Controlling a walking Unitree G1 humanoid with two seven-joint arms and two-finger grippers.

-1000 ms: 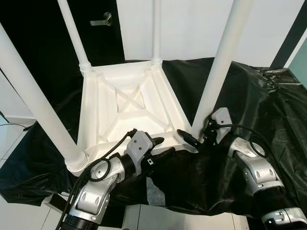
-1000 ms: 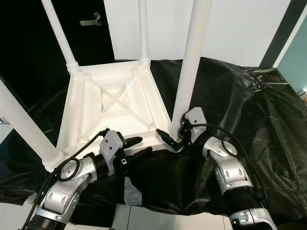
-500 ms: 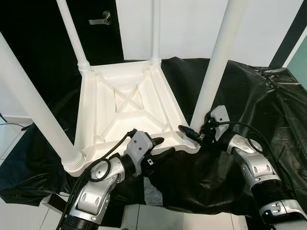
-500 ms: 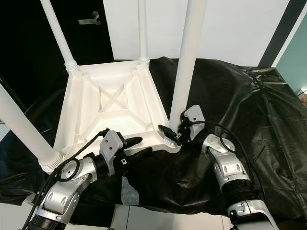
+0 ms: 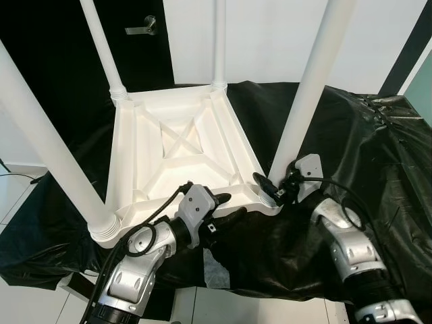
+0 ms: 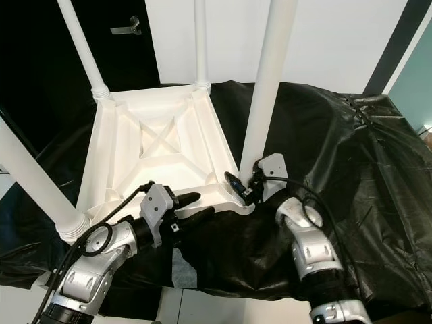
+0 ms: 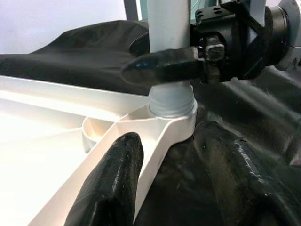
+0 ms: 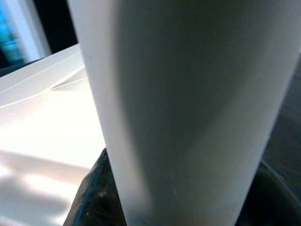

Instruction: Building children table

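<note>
A white children's table [image 5: 182, 145] lies upside down on a black cloth, its legs pointing up. My right gripper [image 5: 272, 188] is at the foot of the near right leg [image 5: 307, 88], shut on it just above the corner socket [image 7: 171, 101]. One of its fingers [image 7: 160, 66] crosses the front of the leg, and that leg [image 8: 188, 94] rises between the finger bases in the right wrist view. My left gripper [image 5: 226, 206] is open at the table's near rim [image 7: 150, 141], one finger on each side of it.
Three more white legs stand at the far left [image 5: 101, 47], far right [image 5: 219, 40] and near left [image 5: 47, 142] corners. The black cloth [image 5: 378, 155] spreads to the right. A dark door with a handle [image 5: 142, 28] is behind. Tiled floor [image 5: 34, 297] lies below the near edge.
My right forearm has swung in under its wrist and the gripper has settled closer onto the foot of the near right leg, which wobbled slightly. The left arm has stayed put.
</note>
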